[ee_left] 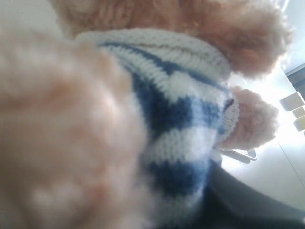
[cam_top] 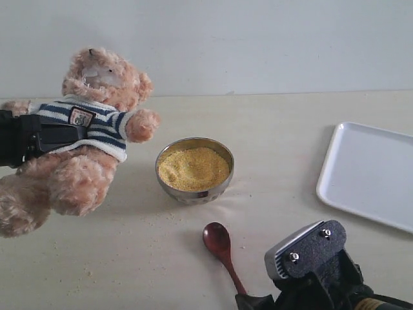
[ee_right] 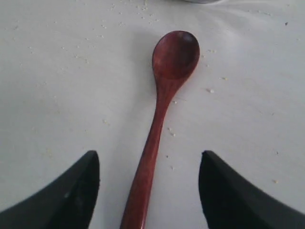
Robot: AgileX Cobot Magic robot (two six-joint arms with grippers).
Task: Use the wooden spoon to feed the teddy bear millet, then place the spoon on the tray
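Right-wrist view: spoon (ee_right: 162, 109) inside end effector (ee_right: 148, 157)

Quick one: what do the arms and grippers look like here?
Left gripper: black, blocky. Right arm: black, with a silver-grey shell around a dark plate with two silver screws. Right gripper: two black fingers with curved, tapering tips. No cables or markings visible.
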